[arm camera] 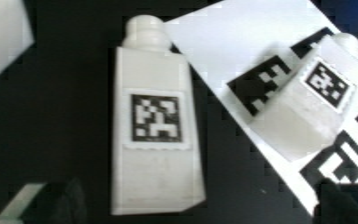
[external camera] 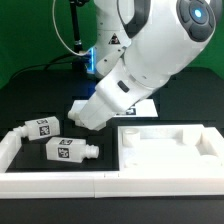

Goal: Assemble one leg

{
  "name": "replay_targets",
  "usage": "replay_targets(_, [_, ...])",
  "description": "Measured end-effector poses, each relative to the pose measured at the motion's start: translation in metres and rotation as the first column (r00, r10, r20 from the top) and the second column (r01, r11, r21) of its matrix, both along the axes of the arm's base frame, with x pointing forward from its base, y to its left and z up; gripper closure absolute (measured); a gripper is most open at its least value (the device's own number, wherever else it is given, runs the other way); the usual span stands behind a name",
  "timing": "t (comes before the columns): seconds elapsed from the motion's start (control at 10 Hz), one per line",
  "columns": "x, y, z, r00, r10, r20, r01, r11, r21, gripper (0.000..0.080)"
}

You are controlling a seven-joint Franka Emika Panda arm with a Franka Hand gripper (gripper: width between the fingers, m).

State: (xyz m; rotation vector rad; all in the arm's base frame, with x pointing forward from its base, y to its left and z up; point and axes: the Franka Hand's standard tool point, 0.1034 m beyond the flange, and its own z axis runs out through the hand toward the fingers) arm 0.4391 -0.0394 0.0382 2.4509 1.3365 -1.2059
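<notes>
Since the end effector (arm camera: 190, 200) shows only as two blurred dark shapes spread wide on either side of a leg, I judge it fully open with nothing in its hold, poised for the pick-up. That leg (arm camera: 155, 120) lies flat on the dark tabletop (arm camera: 51, 120), well in from every edge, tag up, its round peg (arm camera: 144, 28) just beside the marker board (arm camera: 220, 45); in the exterior view the arm (external camera: 140, 60) hides it. To grasp it well, the fingers (arm camera: 43, 205) should straddle the long narrow sides around the tag, not the peg end, come straight down, and close only once level with the block, so that it does not swivel. The side toward the marker board is tight, so that finger must not catch the board's edge or nudge a second leg (arm camera: 314, 88) that appears to rest on it. As for containers, the white square tray-like piece (external camera: 170, 128), near the tabletop's edge at the exterior view's right, looks bare inside its raised rim. One spare leg (external camera: 42, 127) and a further spare leg (external camera: 68, 150) lie apart from it, inside the angle of a white rail (external camera: 20, 170) at the tabletop's corner at the exterior view's near left.
</notes>
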Motion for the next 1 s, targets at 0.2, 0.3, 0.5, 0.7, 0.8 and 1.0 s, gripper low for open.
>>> replay_targets(0.2, [-0.001,0.000,-0.001,1.000,0.001,-0.003,-0.001,1.000,0.000,0.0150])
replay_targets(0.3, [-0.001,0.000,-0.001,1.000,0.001,-0.003,-0.001,1.000,0.000,0.0150])
replay_targets(0.5, [0.001,-0.004,-0.005,1.000,0.015,0.022,-0.015,1.000,-0.002,0.0150])
replay_targets(0.7, [-0.009,-0.013,-0.019,0.999,-0.021,0.046,0.022,0.999,-0.023,0.0150])
replay_targets(0.8, [-0.014,-0.014,-0.026,0.998,-0.030,0.061,0.031,0.999,-0.021,0.0150])
replay_targets(1.0, [-0.016,-0.014,-0.027,0.997,-0.042,0.064,0.044,0.999,-0.028,0.0150])
